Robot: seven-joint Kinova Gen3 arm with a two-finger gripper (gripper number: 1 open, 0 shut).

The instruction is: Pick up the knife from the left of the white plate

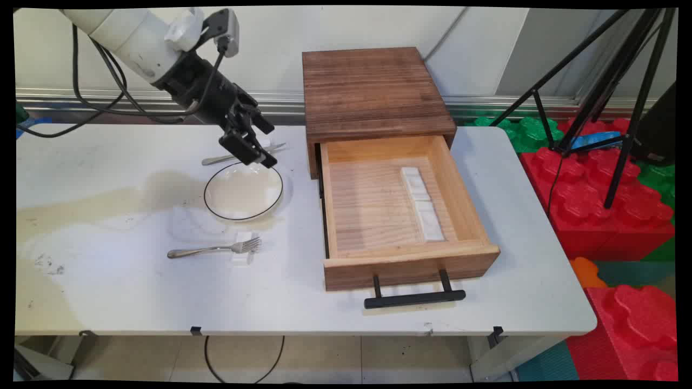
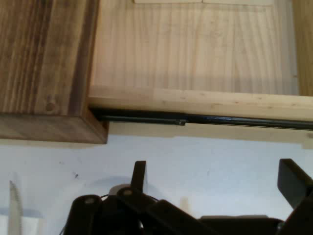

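Since the white surface point(image 1: 335, 308) carries everything here, start there. On its right half stands a dark-topped wooden box point(image 1: 373, 89) with its pale wooden drawer point(image 1: 378, 208) pulled fully out toward the near edge, black bar handle point(image 1: 413, 298) in front. A row of small white blocks point(image 1: 423, 202) lies along the drawer's right wall. Left of the drawer sits a round white plate with a thin black rim point(image 1: 243, 192). The black two-finger hand point(image 1: 265, 145) hangs tilted above the plate's far rim, its fingers point(image 2: 139, 177) spread well apart and gripping nothing. Nearest to it is a silver utensil point(image 1: 243, 155) lying on the surface just behind the plate. Its long axis runs left to right across the main view, rising slightly to the right, with the handle end at the left and the slimmer end pointing at the box. A silver fork point(image 1: 213, 249) lies near the plate's front, handle left, tines right and propped on a small white block point(image 1: 243, 255). As a judgement, the tight spot is the far rim. Hand, plate edge and utensil crowd together there, so a low or skewed descent could clip the rim and slide or tip the plate. It could also nudge the thin utensil flat against the surface, where spread fingers would skate over it.
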